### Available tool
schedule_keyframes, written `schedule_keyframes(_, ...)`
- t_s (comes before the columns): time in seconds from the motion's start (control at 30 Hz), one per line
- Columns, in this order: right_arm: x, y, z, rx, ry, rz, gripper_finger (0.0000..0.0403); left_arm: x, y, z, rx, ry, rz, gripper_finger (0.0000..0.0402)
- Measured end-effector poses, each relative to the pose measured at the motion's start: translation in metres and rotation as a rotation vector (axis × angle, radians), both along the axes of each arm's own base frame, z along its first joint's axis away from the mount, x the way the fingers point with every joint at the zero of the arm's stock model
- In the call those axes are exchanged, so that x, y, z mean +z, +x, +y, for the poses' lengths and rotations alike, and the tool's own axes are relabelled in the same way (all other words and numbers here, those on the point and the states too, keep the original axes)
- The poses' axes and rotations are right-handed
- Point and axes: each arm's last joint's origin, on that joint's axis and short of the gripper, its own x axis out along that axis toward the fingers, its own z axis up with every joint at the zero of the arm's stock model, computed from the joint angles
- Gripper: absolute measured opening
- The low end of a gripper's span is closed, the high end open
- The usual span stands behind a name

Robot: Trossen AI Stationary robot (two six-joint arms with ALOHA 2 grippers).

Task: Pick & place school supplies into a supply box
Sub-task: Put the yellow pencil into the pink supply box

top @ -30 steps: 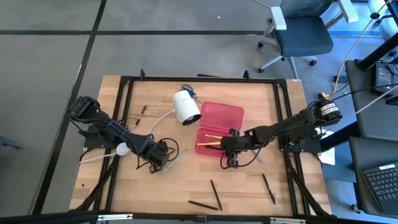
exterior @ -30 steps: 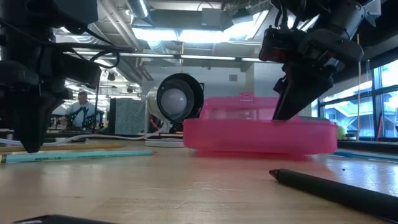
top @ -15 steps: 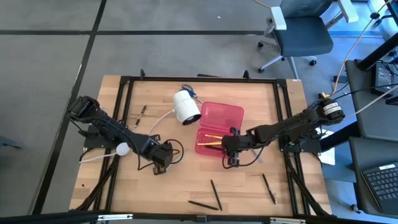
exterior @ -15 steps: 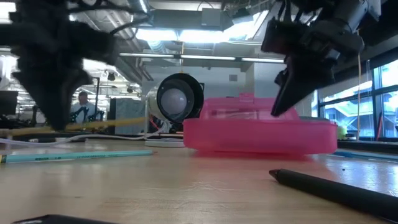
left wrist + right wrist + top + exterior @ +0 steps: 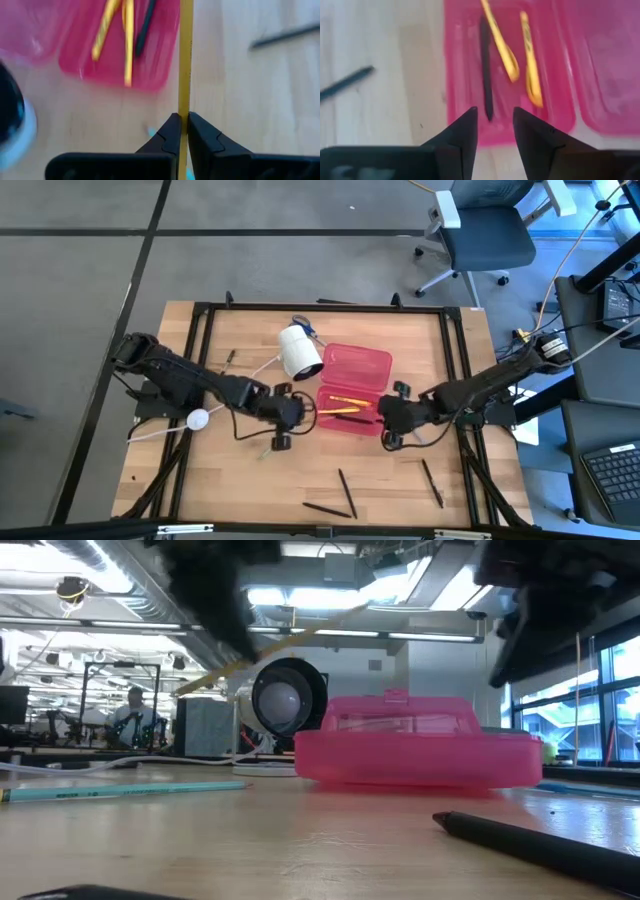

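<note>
Now I have the left arm stretched out above the bench (image 5: 200,480), its left gripper (image 5: 181,131) pinching a yellow pencil (image 5: 186,60) just beside the open supply box (image 5: 368,367) mid-bench. My right gripper (image 5: 494,131) hangs by the box's right edge, jaws spread, holding nothing.

Even, fairly bright overhead light fills the high view, with only soft short shadows on the pale wooden counter (image 5: 300,480). In the low view, ceiling strip lamps (image 5: 300,595) glare white, and the dark arms above are smeared by motion blur. The translucent pink plastic case (image 5: 415,750) stays sharp; the near black pen (image 5: 540,840) is soft. Both wrist views are blurred, the thin yellow pencil (image 5: 185,60) still fairly sharp
</note>
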Motion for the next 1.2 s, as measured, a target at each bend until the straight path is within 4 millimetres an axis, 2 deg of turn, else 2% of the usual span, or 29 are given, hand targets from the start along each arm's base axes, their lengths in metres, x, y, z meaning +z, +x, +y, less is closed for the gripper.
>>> schedule_keyframes(0.2, -0.003, -0.02, 0.012, -0.09, -0.048, 0.043, 0.0129, 0.015, 0.024, 0.018, -0.061, 0.038, -0.118, 0.0011)
schedule_keyframes(0.4, -0.003, -0.031, 0.02, -0.149, -0.094, 0.019, 0.0129, 0.013, 0.053, 0.038, -0.07, 0.078, -0.107, 0.0012)
schedule_keyframes(0.57, -0.005, -0.038, 0.023, -0.197, -0.076, 0.041, 0.0129, 0.008, 0.086, 0.053, -0.098, 0.05, -0.088, 0.0012)
schedule_keyframes(0.73, -0.006, -0.046, 0.026, -0.241, -0.054, 0.072, 0.0129, -0.005, 0.114, 0.062, -0.141, 0.03, -0.033, 0.0012)
schedule_keyframes(0.87, -0.007, -0.05, 0.03, -0.271, -0.014, 0.073, 0.0129, -0.022, 0.129, 0.068, -0.161, 0.001, 0.021, 0.0012)
schedule_keyframes(1.0, -0.01, -0.052, 0.032, -0.29, 0.053, 0.121, 0.0129, -0.04, 0.133, 0.074, -0.149, -0.008, 0.078, 0.0012)
schedule_keyframes(1.2, -0.019, -0.056, 0.03, -0.286, 0.047, 0.157, 0.0129, -0.059, 0.133, 0.076, -0.138, -0.02, 0.154, 0.0012)
